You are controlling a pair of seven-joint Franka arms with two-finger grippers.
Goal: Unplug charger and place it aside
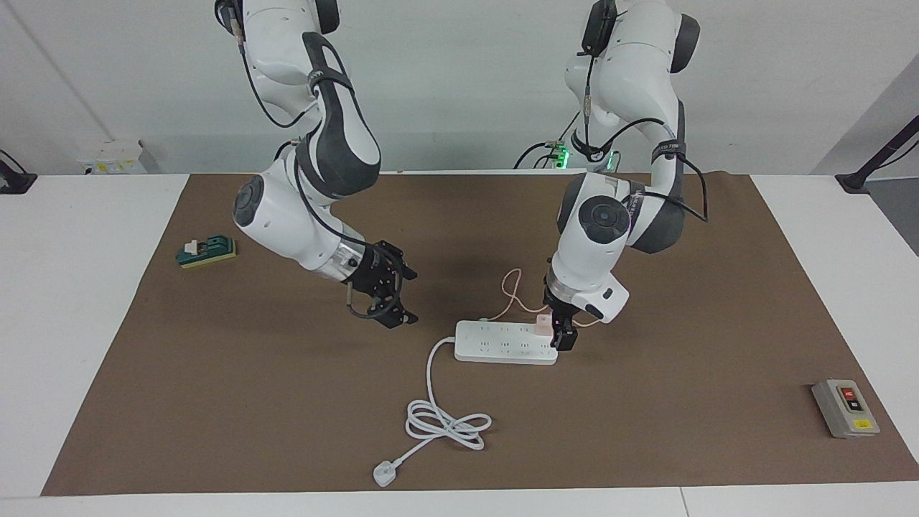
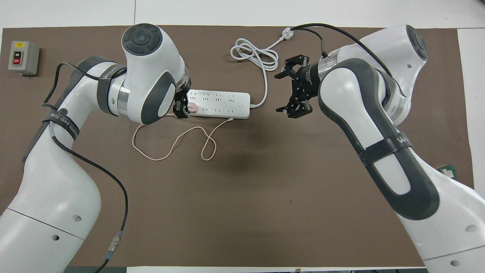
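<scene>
The pale-pink charger (image 1: 543,324) (image 2: 193,108) sits plugged into the white power strip (image 1: 502,345) (image 2: 223,104), at the strip's end toward the left arm. Its thin pink cable (image 1: 511,287) (image 2: 170,142) loops on the mat nearer to the robots. My left gripper (image 1: 563,336) (image 2: 182,108) is low at that end of the strip, right beside the charger, its fingers open; whether it touches the charger I cannot tell. My right gripper (image 1: 388,301) (image 2: 296,89) hangs wide open and holds nothing, over the mat off the strip's other end.
The strip's thick white cord coils (image 1: 446,424) (image 2: 254,53) and ends in a white plug (image 1: 384,474) (image 2: 287,34), farther from the robots. A grey switch box (image 1: 846,408) (image 2: 22,57) lies toward the left arm's end. A green block (image 1: 207,251) lies toward the right arm's end.
</scene>
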